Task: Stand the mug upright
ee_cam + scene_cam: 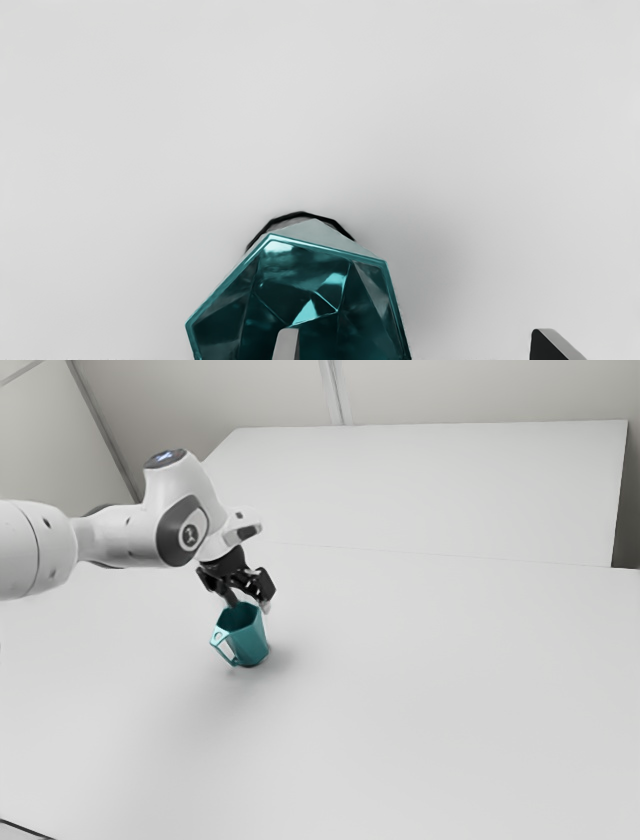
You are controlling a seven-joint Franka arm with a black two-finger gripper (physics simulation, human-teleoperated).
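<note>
The mug (253,639) stands on the table (420,720), left of the middle in the exterior view's frame, mouth up and base down, with its handle (227,649) toward the lower left. That is the pose the task wants, as far as I can judge, though a slight lean is hard to rule out. The pincer (248,601) is at the mug's mouth, open: in the wrist view one finger (286,345) overlaps the mouth and the other finger (556,346) is well off to its side, with the near wall between them and not pinched.

This could be a pincer letting go of a righted mug or one about to take its wall for a correction. Either way, the next move should avoid dragging the inner finger sideways against the wall, which could tip it.

The mug's lower part and the fingers run off the wrist view's bottom edge. How deep the inner finger reaches is hard to tell.
</note>
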